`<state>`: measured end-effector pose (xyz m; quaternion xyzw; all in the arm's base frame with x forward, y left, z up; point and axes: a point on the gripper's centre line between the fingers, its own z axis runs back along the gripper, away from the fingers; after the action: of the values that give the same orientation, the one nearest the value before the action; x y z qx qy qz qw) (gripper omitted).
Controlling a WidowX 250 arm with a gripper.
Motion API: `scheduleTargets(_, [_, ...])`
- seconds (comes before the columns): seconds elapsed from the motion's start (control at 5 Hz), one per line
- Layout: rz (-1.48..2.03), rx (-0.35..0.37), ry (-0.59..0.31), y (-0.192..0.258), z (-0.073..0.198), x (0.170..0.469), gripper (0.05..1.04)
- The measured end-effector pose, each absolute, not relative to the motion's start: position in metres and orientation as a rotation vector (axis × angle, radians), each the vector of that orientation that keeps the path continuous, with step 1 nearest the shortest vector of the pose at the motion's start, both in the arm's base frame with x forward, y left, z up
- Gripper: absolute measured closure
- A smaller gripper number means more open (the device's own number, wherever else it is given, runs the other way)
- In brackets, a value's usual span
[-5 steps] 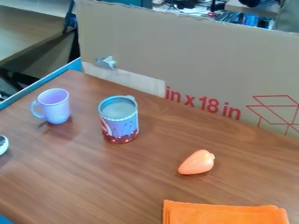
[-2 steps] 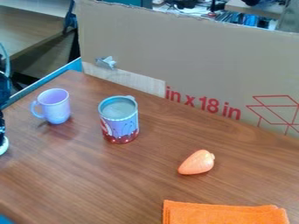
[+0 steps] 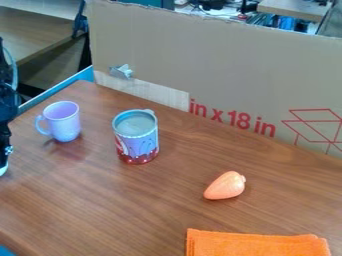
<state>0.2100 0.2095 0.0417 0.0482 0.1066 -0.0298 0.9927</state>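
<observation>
At nine o'clock, the gripper point(image 3: 5, 156) hangs near a white object point(image 3: 3, 170) and lavender mug point(image 3: 63, 121). I can't tell its opening or hold.

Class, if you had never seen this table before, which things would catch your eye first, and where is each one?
The folded orange cloth probably draws the eye first, a bright patch at the near edge of the view, right of centre. Above it lies an orange toy carrot, and to the upper left stand a red-and-lilac patterned can-shaped mug and a plain lilac mug.
</observation>
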Motion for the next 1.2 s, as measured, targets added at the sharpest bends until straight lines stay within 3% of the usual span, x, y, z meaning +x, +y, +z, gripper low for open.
scheduleTargets(0.2, [-0.046,0.101,0.217,0.210,0.042,0.210,0.678])
scheduleTargets(0.4, [-0.059,0.094,0.221,0.209,0.043,0.209,0.822])
scheduleTargets(0.6, [-0.089,0.058,0.201,0.201,0.048,0.208,0.833])
scheduleTargets(1.0, [-0.292,-0.015,0.084,0.118,0.106,0.211,0.833])
scheduleTargets(1.2, [-0.389,-0.098,0.068,0.067,0.098,0.212,0.833])
